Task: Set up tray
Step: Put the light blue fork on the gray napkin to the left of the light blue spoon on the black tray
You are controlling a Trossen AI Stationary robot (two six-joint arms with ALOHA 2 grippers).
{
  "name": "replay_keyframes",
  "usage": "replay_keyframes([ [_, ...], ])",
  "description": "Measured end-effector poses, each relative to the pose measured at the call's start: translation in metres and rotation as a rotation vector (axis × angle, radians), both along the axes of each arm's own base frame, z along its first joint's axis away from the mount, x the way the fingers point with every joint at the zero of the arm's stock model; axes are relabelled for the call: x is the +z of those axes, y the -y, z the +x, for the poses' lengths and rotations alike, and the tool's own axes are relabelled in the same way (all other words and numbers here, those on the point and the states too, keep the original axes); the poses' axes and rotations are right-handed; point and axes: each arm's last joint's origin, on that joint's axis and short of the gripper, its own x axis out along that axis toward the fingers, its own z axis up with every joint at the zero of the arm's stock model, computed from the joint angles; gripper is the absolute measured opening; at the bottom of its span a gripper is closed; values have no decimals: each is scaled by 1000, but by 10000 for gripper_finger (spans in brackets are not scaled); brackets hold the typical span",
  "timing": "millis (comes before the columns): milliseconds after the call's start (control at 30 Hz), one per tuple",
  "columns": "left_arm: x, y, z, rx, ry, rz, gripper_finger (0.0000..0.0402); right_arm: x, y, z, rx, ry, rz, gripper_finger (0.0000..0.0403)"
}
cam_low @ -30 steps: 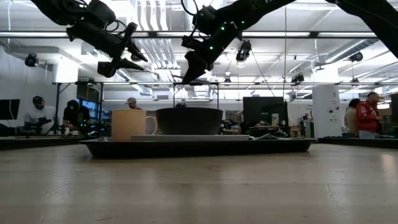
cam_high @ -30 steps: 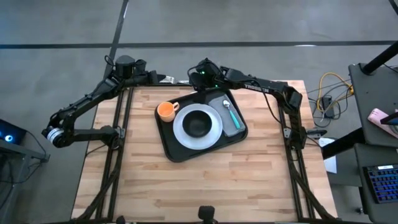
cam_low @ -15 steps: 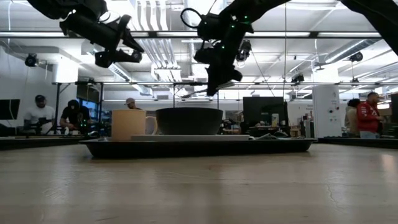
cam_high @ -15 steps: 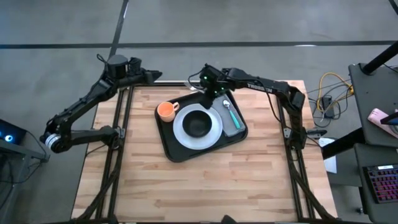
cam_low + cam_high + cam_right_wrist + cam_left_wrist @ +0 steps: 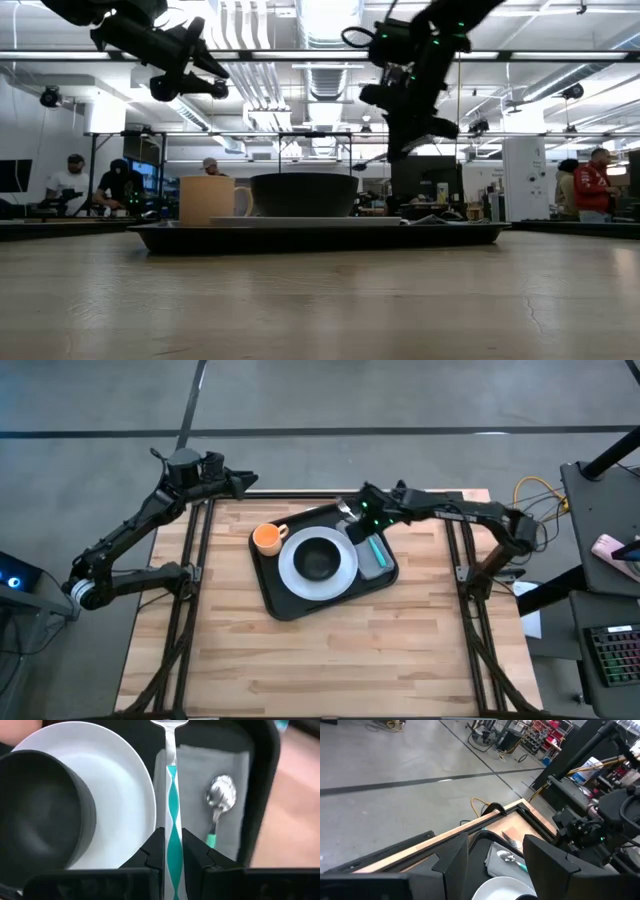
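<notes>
Wooden slatted tabletop point(image 5: 330, 660), workshop room behind with people standing far off. On it, toward the far middle, sits the tray point(image 5: 283, 603): black, rectangular, rounded corners, low rim, turned at a slight angle to the table edges. Inside it a round white plate point(image 5: 297, 573) carries a dark bowl point(image 5: 318, 559), matte, with a thick wall. An orange mug point(image 5: 266, 538) stands in the tray's far-left corner, just beside the plate. A grey folded cloth point(image 5: 227, 780) lies along the tray's right side with a metal spoon point(image 5: 220, 800) resting on it, teal handle.

The right gripper point(image 5: 173, 852) hovers over the tray's right part, clamped on a second utensil point(image 5: 172, 795): thin metal neck, teal-and-white wavy handle running between the fingers. It's a fork, as its tines show. It hangs above the strip between plate edge and cloth.

The left gripper point(image 5: 492, 860) waits off the table's far-left corner, raised, fingers parted, nothing between them.

Step in hand, as I judge it: placing this utensil. Next move likely calls for lowering it onto the cloth beside the spoon, parallel to it, then releasing without nudging the spoon or the plate rim.
</notes>
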Motion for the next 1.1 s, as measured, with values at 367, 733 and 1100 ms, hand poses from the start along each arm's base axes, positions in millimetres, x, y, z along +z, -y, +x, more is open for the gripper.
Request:
replay_keyframes([
  [367, 13, 31, 8, -252, -4, 180, 168, -65, -30, -17, -155, 105, -8, 26],
  [733, -13, 118, 15, -283, 2, 327, 96, -57, -26, -14, -179, 128, -35, 26],
  [1100, -83, 140, -24, -433, 153, 431, 1, -71, -29, -23, -271, 97, -23, 26],
])
